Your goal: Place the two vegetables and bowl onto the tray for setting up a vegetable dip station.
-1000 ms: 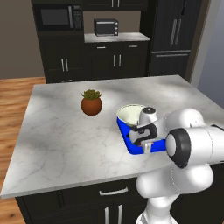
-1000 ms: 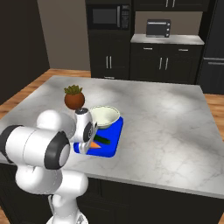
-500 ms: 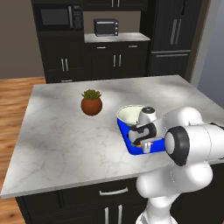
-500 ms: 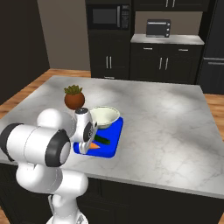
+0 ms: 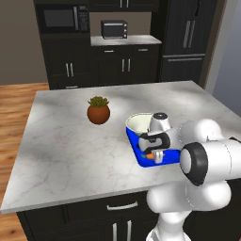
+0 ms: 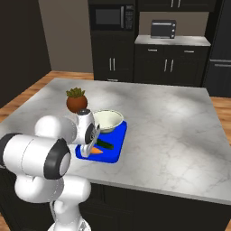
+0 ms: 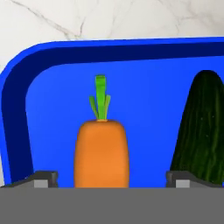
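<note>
- Gripper [image 7: 111, 179] is released: in the hand view its two tips stand wide apart, one on each side of the carrot [image 7: 102, 151], neither visibly touching it.
- Carrot lies flat on the tray [image 7: 52, 87], directly between and just ahead of the tips. Its long axis runs straight away from the hand, green top pointing toward the far rim.
- Cucumber [image 7: 202, 127] lies just beside the carrot on the same tray, roughly parallel to it, with a strip of bare blue between them.
- Bowl [image 6: 107, 121] sits on the tray's far end, toward the plant pot [image 6: 76, 100]; both vegetables occupy the near end, next to the gripper [image 6: 90, 145].
- Judgement: all three items appear to be on the tray, so placement looks complete.
- Judgement: the next move is a straight lift clear of the carrot. Any sideways drift risks pushing the carrot against the cucumber.
</note>
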